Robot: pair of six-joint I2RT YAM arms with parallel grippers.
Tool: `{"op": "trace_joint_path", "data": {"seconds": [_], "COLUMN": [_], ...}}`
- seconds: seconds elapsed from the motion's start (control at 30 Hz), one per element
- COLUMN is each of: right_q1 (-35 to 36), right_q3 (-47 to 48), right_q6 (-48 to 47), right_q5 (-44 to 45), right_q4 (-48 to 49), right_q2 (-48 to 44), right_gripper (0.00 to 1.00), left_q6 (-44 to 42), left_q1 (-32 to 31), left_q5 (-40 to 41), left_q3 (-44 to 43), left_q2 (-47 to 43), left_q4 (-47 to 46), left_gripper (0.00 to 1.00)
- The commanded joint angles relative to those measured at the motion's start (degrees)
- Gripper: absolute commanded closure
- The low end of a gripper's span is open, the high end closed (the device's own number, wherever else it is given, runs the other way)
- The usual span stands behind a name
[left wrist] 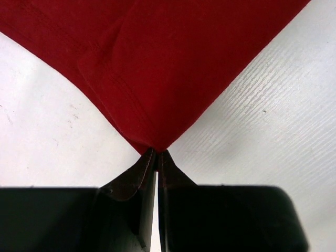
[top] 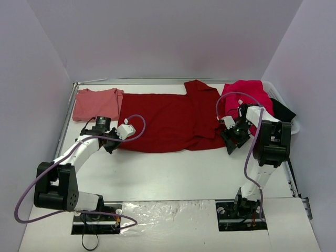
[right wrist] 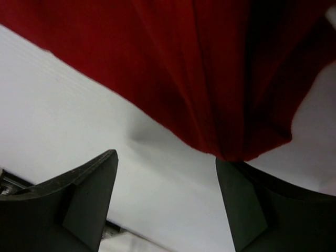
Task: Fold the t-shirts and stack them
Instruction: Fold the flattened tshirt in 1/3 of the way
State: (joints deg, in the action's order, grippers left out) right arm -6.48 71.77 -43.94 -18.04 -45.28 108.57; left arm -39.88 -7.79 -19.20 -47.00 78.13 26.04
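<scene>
White table [top: 173, 170], dark crimson t-shirt [top: 168, 121] lengthwise left-right, left end effector [left wrist: 157, 153] pinching its corner, right end effector [right wrist: 167, 160] released

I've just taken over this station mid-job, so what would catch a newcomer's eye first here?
The dark crimson t-shirt spread across the middle of the table, with the left gripper pinched shut on its near left corner. The right gripper stands open by the near right corner. A folded salmon-pink t-shirt lies far left; a raspberry t-shirt is heaped far right.
</scene>
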Motion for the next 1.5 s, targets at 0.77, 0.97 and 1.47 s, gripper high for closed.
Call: {"op": "trace_joint_path", "data": {"seconds": [0.77,0.97,1.47], "right_q1": [-0.55,-0.37,0.15], "right_q3": [2.24,-0.22,3.2], "right_q6": [0.17,-0.44,-0.53], "right_q5": [-2.0,-2.26,-2.35], "right_q4": [-0.07,-0.51,-1.92], "right_q2": [3.05,-0.47,-3.47], "right_gripper": [0.94,1.0,0.39], "left_q6": [-2.04,-3.54,-4.16], "left_q1": [2.69,4.27,6.74], "left_q5": [-0.49,0.65,-0.05], "left_q3": [2.79,4.81,6.4], "left_q2": [-12.1,-15.46,-14.5], "left_q4": [8.32,10.17,9.64], "left_gripper": [0.98,0.98,0.98]}}
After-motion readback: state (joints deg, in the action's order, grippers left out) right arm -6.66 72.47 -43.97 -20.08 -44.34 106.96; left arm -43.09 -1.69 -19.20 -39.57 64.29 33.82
